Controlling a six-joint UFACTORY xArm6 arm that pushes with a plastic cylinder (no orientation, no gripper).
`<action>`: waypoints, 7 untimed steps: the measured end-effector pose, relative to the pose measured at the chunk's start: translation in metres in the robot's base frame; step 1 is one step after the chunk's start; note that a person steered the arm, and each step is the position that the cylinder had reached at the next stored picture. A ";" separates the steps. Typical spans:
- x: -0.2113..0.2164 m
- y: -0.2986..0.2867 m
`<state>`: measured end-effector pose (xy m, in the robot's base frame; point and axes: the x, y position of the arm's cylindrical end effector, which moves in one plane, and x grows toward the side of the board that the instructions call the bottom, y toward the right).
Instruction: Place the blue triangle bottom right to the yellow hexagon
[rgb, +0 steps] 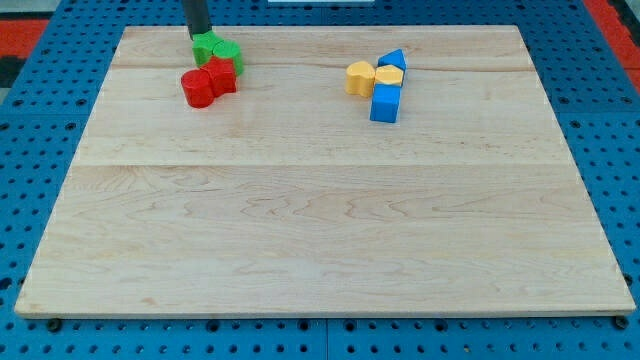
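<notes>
Nearest the camera, the wooden desk (320, 250) lies bare over its lower half, resting on a blue pegboard (30, 180).

Block positions:
- Blue cube (385, 103): lowest block of the right-hand cluster, in the upper right part of the desk.
- Yellow hexagon (389, 76): directly above the blue cube and touching it.
- Blue triangle (394, 59): just above the yellow hexagon, touching it, slightly toward the view's right.
- Yellow heart-shaped block (359, 77): just beside the yellow hexagon on the view's left, touching it.
- Red cylinder (198, 88) and red block (221, 76): upper left of the desk, touching each other; exact shape of the second cannot be determined.
- Two green blocks (218, 49): directly above the red pair, touching it; shapes unclear.

My tip (198, 38) stands at the upper left edge of the green blocks, well apart from the blue triangle. The rod carries no fingers, so it holds nothing.
</notes>
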<state>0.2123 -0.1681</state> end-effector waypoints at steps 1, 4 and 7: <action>0.000 0.000; 0.016 0.008; 0.003 0.131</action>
<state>0.2151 -0.0376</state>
